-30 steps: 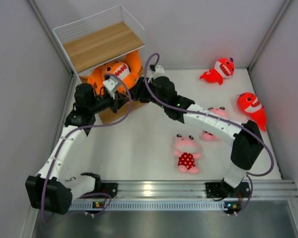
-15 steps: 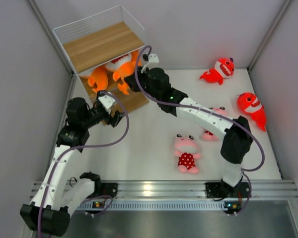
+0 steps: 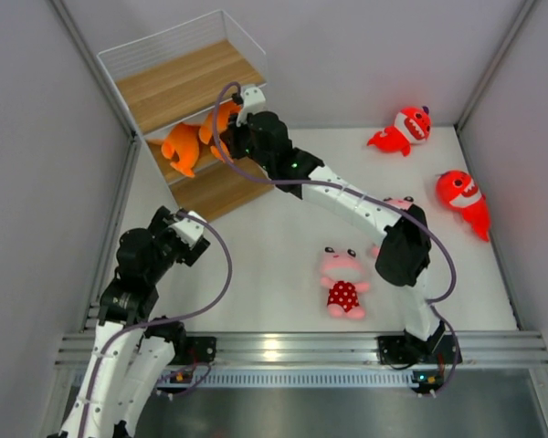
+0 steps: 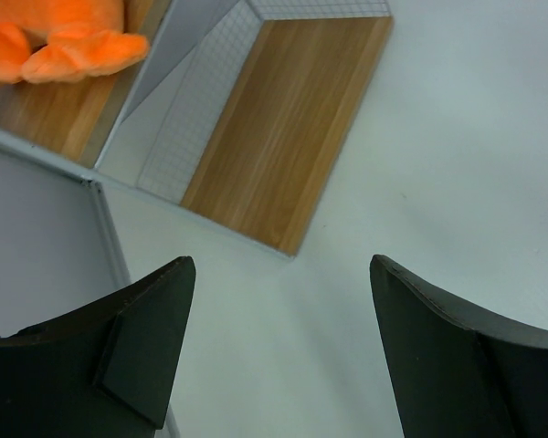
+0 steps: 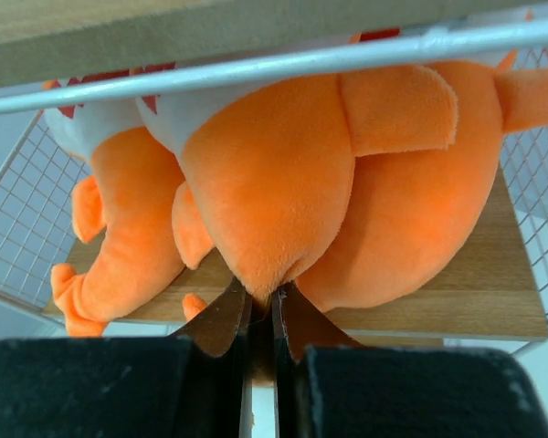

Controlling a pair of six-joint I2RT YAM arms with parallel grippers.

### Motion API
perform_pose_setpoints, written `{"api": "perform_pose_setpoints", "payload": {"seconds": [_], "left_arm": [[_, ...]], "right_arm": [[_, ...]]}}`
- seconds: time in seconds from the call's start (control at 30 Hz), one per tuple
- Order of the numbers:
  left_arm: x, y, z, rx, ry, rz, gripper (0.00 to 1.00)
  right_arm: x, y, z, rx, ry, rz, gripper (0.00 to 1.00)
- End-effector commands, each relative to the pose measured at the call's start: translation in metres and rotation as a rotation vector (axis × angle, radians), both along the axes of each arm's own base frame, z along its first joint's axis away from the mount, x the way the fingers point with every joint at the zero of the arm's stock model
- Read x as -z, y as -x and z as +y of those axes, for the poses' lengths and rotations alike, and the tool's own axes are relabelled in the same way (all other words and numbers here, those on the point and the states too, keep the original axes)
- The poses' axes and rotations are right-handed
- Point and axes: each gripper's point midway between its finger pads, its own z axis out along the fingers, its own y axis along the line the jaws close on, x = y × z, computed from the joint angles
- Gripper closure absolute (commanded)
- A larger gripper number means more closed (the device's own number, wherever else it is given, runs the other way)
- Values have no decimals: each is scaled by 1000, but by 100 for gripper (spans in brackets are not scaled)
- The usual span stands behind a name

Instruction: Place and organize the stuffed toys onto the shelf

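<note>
Pinching a fold of the orange shark, the right gripper has its jaws clamped almost together on the plush, which rests on the middle board of the shelf. Left gripper hangs wide open and holds nothing, over the table near the bottom board. Red sharks and pink animals lie on the table, well apart from the shelf.

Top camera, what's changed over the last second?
The left tool, open and empty, drew back from the shelf toward its base. The right tool, shut on one of the orange sharks, pushed them further in under the shelf's top board. Both red sharks and the front pink toy stayed put.
</note>
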Motion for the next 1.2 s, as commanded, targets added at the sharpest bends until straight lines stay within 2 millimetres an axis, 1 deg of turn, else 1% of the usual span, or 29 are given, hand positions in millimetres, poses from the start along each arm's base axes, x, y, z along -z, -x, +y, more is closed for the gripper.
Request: {"api": "perform_pose_setpoints", "payload": {"seconds": [0.0,0.03,0.1,0.13,0.17,0.2,0.23,0.27,0.3,0.33,0.37,0.43,0.47,0.6,0.67,0.7,0.73,0.77,0.8,0.83,0.87,0.9,0.93,0.97,1.03,1.07,1.1,1.13,1.17], "left_arm": [[-4,-1,19,-114,-3,-25,16],[-3,-1,20,-121,5,-24,16],[-4,2,22,-147,27,-28,17],[-2,3,23,-155,37,-23,17],[-1,5,26,-172,41,-27,17],[0,5,27,-179,43,-26,17],[3,6,28,-188,51,-20,17],[2,7,29,-201,58,-25,17],[1,7,30,-204,63,-27,17],[1,8,29,-206,78,-24,17],[2,8,28,-203,83,-22,17],[2,9,26,-193,87,-23,17],[3,9,26,-189,85,-23,17],[6,9,25,-188,90,-16,17],[10,11,23,-187,110,-3,17],[12,11,21,-180,113,5,17],[15,11,20,-174,118,13,17],[16,12,17,-157,124,18,17],[16,12,15,-149,125,18,16],[18,12,14,-144,127,22,15],[19,12,13,-141,132,26,14],[21,13,12,-135,131,31,14],[22,13,11,-129,132,33,14],[24,13,10,-122,133,39,14],[24,14,8,-118,143,44,14],[24,14,7,-112,147,43,14],[24,15,6,-108,151,44,14],[24,15,6,-108,150,42,14],[27,15,6,-108,148,48,14]], "right_arm": [[-44,4,-5,39,-8,-92,100],[-51,12,1,38,-8,-103,100],[-53,18,2,60,22,-113,100],[-63,26,8,50,8,-122,100],[-59,27,11,50,15,-114,100],[-63,28,15,46,0,-117,100],[-62,27,16,53,-12,-111,100],[-55,23,19,61,-11,-104,100],[-57,19,19,65,-23,-100,100],[-54,16,19,70,-26,-90,100],[-45,13,23,71,-21,-81,100],[-39,9,27,71,-20,-82,100],[-30,6,30,69,-9,-77,100],[-16,-1,34,64,5,-64,100],[-16,-5,32,69,-13,-36,100],[-23,-6,32,67,-31,-39,100],[-26,-7,30,73,-36,-44,100],[-32,-6,29,81,-47,-58,97],[-32,-6,26,102,-49,-61,91],[-33,-7,25,107,-51,-66,74],[-38,-7,22,116,-62,-78,68],[-36,-5,23,111,-58,-74,64],[-36,-4,21,111,-53,-73,58],[-42,-2,18,114,-56,-75,55],[-42,4,18,107,-40,-80,52],[-50,7,13,114,-50,-85,50],[-46,11,13,113,-39,-78,48],[-49,13,10,115,-41,-78,43],[-60,17,4,125,-57,-87,39]]}}
